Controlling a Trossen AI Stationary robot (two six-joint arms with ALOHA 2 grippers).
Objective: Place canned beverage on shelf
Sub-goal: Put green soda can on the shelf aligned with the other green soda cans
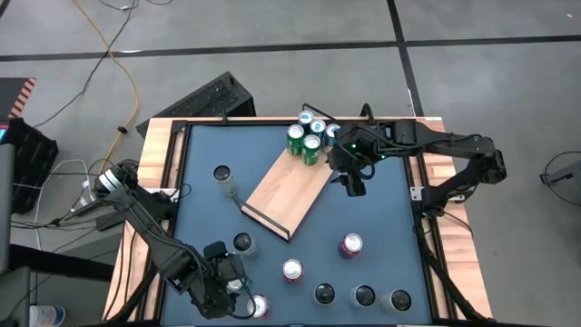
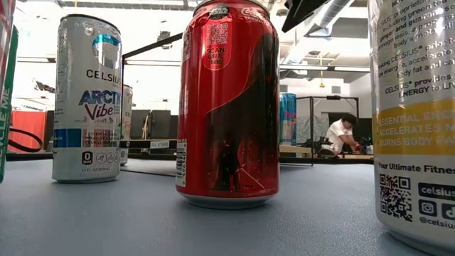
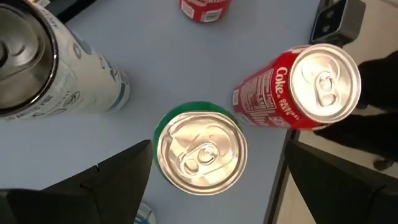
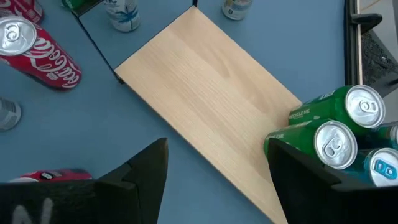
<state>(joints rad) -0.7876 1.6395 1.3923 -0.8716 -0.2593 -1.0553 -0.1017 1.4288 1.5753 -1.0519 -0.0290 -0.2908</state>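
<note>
Left gripper (image 3: 208, 186) spread wide above an upright green can (image 3: 200, 155) at the worktop's near edge toward the left corner, nothing held; likely rigid, smooth and slippery, tippy if nudged, best gripped mid-body from the sides. Red Coke can (image 3: 298, 87) just beside and a white can (image 3: 56, 74) near, crowding finger room. Shelf (image 1: 289, 189) lying diagonal mid-worktop, green cans (image 1: 304, 141) bunched at its far end, right gripper (image 4: 214, 180) parted and empty over that end.
</note>
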